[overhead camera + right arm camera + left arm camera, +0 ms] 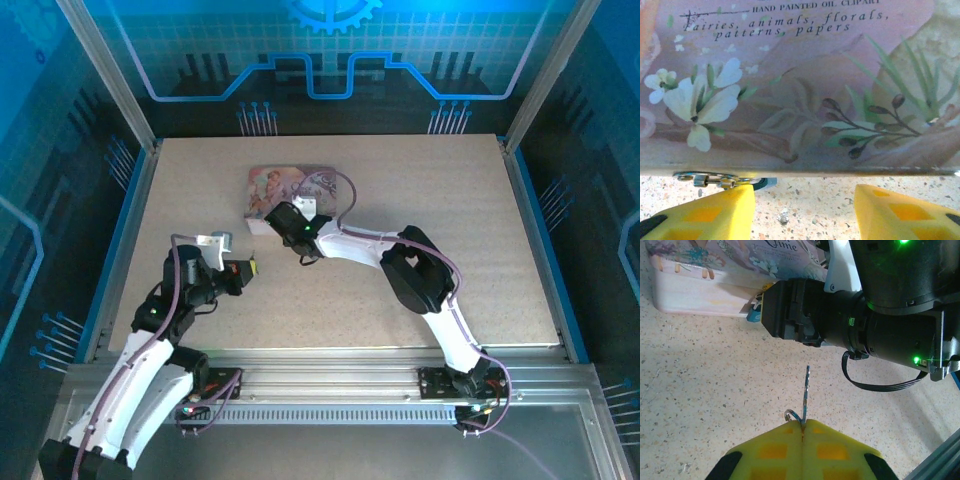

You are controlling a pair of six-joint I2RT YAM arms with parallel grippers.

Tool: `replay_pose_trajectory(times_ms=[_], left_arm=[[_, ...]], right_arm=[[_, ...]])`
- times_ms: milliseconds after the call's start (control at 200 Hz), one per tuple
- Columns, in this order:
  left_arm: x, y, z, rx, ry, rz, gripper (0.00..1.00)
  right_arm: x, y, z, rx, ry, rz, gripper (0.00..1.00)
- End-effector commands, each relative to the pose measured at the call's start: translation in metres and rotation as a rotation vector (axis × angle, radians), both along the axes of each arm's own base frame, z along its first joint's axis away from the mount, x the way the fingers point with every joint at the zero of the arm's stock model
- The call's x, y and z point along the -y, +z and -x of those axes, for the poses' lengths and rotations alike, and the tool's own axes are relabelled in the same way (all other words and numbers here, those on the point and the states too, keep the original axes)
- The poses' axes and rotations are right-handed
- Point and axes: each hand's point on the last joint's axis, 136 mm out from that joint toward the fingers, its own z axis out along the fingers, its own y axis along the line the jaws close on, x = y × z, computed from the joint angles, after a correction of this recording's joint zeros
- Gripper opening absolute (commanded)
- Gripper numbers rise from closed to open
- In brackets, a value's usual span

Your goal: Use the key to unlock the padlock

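Left gripper (803,425) is seen with its yellow pads pressed fully together, and the key (806,384) is pinched between them at its head. The thin blade is held upright from the pad tips, pointed toward the pink box (700,297), and a small ring (791,415) is seen at the key's base, just beside the pads. Right gripper (802,210) is held open, with a wide gap between its yellow fingers (715,212) and nothing gripped. It is set low over the speckled table (450,230), close against the front wall of the box. What appears to be the padlock (767,183) is glimpsed at the box's lower edge as a blue sliver with a bit of metal beside it, just above the gripper's one finger; whether it is touched cannot be told
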Motion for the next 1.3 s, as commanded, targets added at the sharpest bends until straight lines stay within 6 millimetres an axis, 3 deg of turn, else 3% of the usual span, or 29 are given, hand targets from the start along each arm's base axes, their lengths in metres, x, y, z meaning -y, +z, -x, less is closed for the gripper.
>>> replay_pose_trajectory(times_ms=[0,345,555,945,1085,1110,1296], left_arm=[[0.001,-0.004,0.003,0.005,-0.015,0.004,0.0],[0.0,-0.001,0.005,0.025,-0.013,0.002,0.0],[-0.002,0.0,0.006,0.031,-0.006,-0.004,0.0],[-0.004,0.001,0.008,0.037,0.005,-0.011,0.0],[-0.005,0.0,0.008,0.038,0.006,-0.013,0.0],[-0.005,0.0,0.008,0.038,0.006,-0.011,0.0],[-0.004,-0.002,0.008,0.032,0.003,-0.01,0.0]], right_arm=[[-0.008,-0.01,0.005,-0.014,-0.019,0.013,0.56],[0.006,0.002,0.025,0.008,-0.045,0.016,0.54],[-0.016,0.004,0.029,-0.011,0.012,-0.027,0.54],[-0.04,-0.005,0.001,-0.016,-0.004,-0.074,0.52],[-0.04,-0.002,-0.006,-0.011,-0.019,-0.084,0.52],[-0.039,-0.016,-0.006,-0.027,-0.024,-0.067,0.52],[-0.029,-0.025,-0.014,-0.04,-0.075,-0.089,0.51]])
